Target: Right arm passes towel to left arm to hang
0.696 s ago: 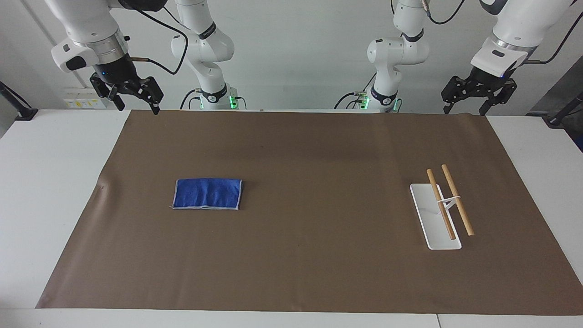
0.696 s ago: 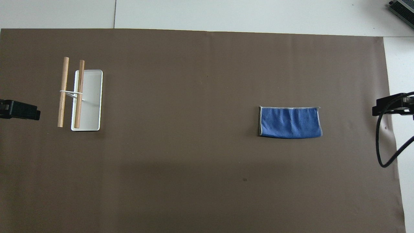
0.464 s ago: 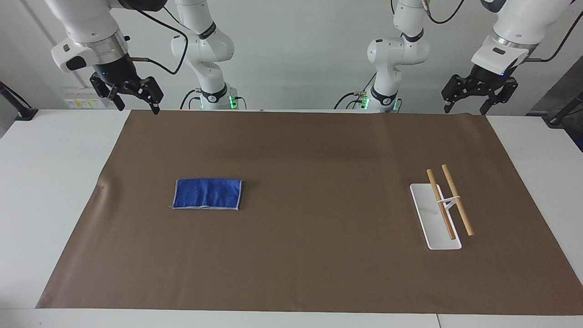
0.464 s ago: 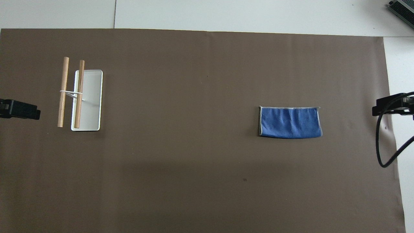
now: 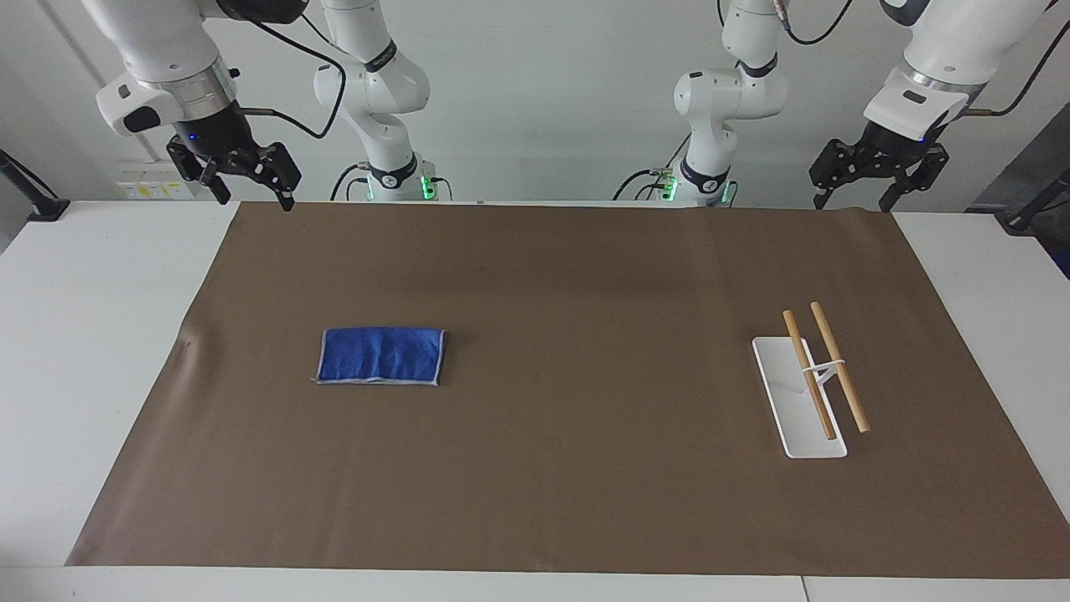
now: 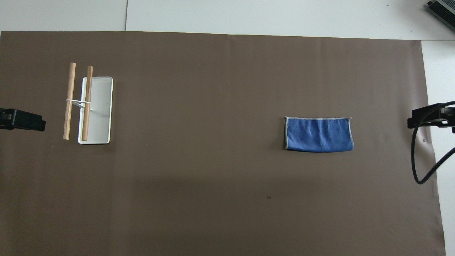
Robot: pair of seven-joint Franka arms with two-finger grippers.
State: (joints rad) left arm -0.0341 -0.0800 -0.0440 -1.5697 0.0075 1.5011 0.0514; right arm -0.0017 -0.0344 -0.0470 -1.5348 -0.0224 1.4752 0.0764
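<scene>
1. Right gripper (image 5: 249,186) hangs with fingers spread wide and nothing in them, over the mat's (image 5: 568,276) short edge, about midway between front and back, at the right arm's end. Left gripper (image 5: 878,180) hangs likewise wide and empty over the opposite short edge, also about midway, at the left arm's end.
2. Mat: brown, covering most of the white table (image 5: 92,334).
3. Towel (image 5: 381,356): flat on the mat, folded, well apart from both grippers, toward the right arm's end; its long axis runs along the table's length.
4. Rack (image 5: 801,400): white base with two wooden rods, on the mat toward the left arm's end.
5. Overhead view cuts off both grippers; only dark portions show.
</scene>
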